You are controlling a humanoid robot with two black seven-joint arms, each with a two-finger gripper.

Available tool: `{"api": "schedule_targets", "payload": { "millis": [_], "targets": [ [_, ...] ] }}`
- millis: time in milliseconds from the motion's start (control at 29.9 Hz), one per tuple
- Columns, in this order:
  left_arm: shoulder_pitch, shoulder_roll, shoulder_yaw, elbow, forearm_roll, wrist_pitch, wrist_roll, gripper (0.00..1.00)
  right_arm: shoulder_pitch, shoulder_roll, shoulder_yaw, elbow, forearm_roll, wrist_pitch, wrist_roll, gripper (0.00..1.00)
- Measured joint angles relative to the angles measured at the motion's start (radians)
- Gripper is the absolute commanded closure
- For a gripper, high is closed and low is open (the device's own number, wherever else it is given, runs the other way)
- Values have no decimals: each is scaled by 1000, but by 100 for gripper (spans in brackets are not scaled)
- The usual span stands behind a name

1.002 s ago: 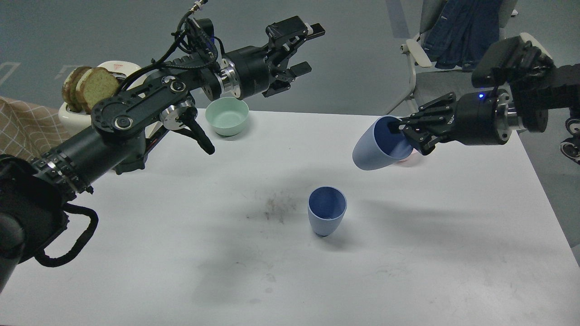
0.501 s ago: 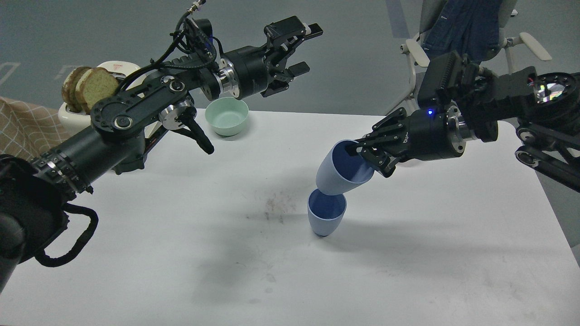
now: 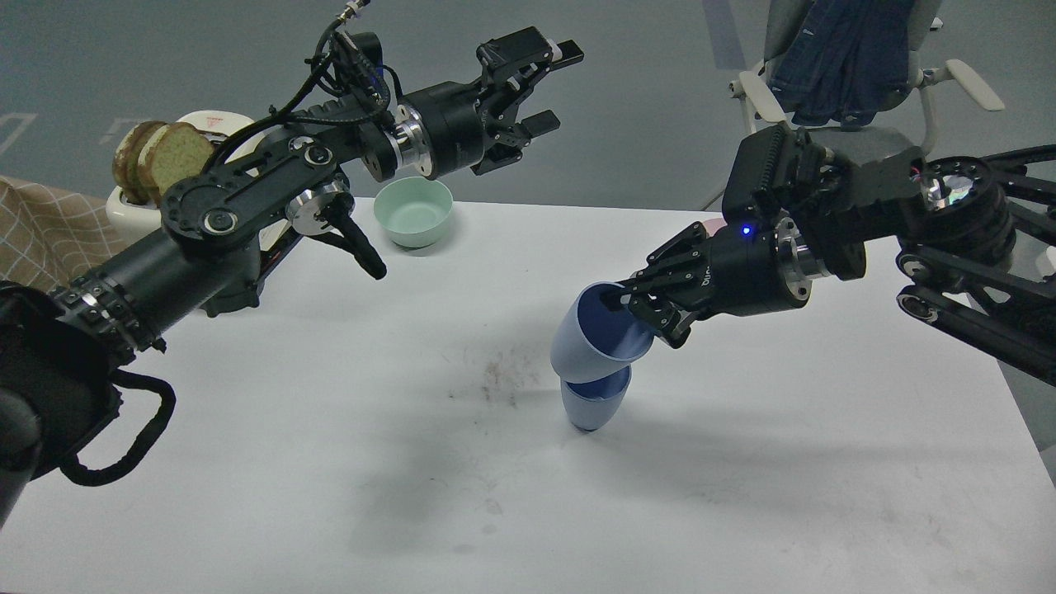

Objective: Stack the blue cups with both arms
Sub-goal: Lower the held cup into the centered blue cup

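Observation:
One blue cup (image 3: 590, 406) stands upright on the white table (image 3: 330, 462) near its middle. My right gripper (image 3: 639, 309) is shut on the rim of the second blue cup (image 3: 590, 342), one finger inside it. That cup is tilted to the right, and its base covers the mouth of the standing cup. My left gripper (image 3: 540, 91) is open and empty, raised high beyond the table's far edge, above and right of the mint-green bowl (image 3: 413, 212).
A toaster (image 3: 132, 210) holding bread slices (image 3: 161, 157) sits at the far left. A pale pink bowl edge (image 3: 711, 224) peeks out behind my right arm. A chair with denim cloth (image 3: 833, 49) stands beyond the table's far right.
My right gripper has carried its cup left and down, from beside the pink bowl to the mouth of the standing cup. My left arm has barely moved.

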Motion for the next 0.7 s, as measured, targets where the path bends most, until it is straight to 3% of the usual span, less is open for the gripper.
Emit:
{"api": "schedule_targets", "payload": {
  "millis": [534,601,701],
  "targets": [
    [0,10,-1,-2,-4,0,-2,5,-13,40,-32,-46,-5,0,0,100],
    [0,13,-1,-2,-5,0,-2,5,-14,45,-32,-48,-5,0,0,92],
    [0,15,-1,-2,-6,0,-3,5,-15,47,-32,-49,-5,0,0,91]
  ]
}}
